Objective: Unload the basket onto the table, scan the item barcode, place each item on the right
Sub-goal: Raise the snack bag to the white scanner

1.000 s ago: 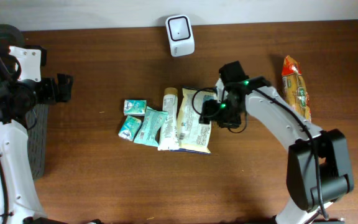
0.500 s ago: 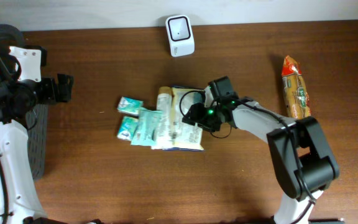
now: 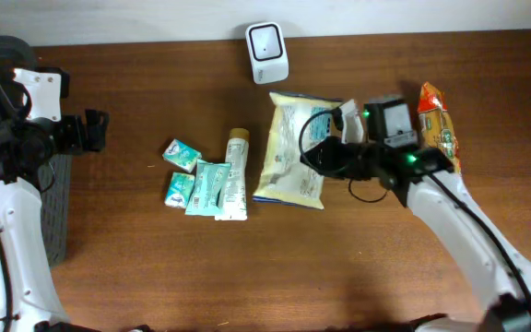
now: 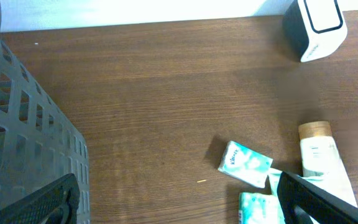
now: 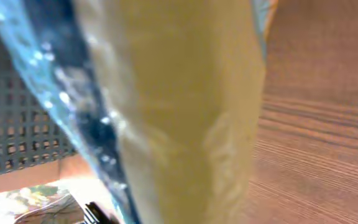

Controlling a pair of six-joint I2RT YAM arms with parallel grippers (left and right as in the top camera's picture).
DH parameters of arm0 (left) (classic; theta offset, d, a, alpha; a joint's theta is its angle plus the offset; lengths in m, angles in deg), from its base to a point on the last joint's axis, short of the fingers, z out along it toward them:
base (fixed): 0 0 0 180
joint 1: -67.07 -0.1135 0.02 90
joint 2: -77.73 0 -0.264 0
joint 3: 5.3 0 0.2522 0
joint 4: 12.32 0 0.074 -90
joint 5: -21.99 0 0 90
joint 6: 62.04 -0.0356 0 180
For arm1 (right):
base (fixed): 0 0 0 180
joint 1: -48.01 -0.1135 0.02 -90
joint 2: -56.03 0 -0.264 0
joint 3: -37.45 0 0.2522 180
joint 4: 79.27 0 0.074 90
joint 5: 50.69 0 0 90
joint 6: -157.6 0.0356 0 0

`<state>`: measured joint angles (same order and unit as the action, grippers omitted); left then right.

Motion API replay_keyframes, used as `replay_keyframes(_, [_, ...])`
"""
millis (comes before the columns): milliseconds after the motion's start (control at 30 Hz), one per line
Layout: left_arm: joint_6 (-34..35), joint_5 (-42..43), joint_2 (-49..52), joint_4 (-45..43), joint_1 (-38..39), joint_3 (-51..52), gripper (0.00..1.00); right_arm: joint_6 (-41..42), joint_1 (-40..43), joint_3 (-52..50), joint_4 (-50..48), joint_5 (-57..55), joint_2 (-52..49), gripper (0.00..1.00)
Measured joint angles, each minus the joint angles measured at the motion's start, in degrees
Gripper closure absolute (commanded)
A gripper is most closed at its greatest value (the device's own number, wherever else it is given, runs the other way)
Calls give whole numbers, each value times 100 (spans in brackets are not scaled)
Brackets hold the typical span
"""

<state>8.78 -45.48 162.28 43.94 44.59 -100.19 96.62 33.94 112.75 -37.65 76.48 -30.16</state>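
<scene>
Right fingers (image 3: pixel 324 159): pressed together, pinching the right edge of the yellow snack bag (image 3: pixel 291 148). In my right wrist view the bag (image 5: pixel 179 112) fills the frame, blurred; no barcode legible.

Bag position: mid-bench, printed back face up, top edge just below the white barcode scanner (image 3: pixel 267 40) at the far edge, not touching it.

Left fingers (image 4: pixel 316 198): spread wide, nothing between them, off at the left beside the dark mesh basket (image 4: pixel 30 143).

Left of the bag, apart from it: a cream tube (image 3: pixel 236 175) with a tan cap, and three teal tissue packs (image 3: pixel 192 180) clustered against it.

An orange snack pack (image 3: pixel 439 124) lies at the right of the brown wooden bench (image 3: pixel 155 83).
</scene>
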Motion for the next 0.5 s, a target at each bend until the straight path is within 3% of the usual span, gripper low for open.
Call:
replay_keyframes(100, [0,0,0,0,0,0,1,-57,0,0,37,0,1141,96])
replay_keyframes(333, [2,0,0,0,0,0,1,-4,15,22,170,0,1368,96])
replay_keyframes(500, [0,0,0,-2,0,0,1,31,118,251,-656,271,1998,96])
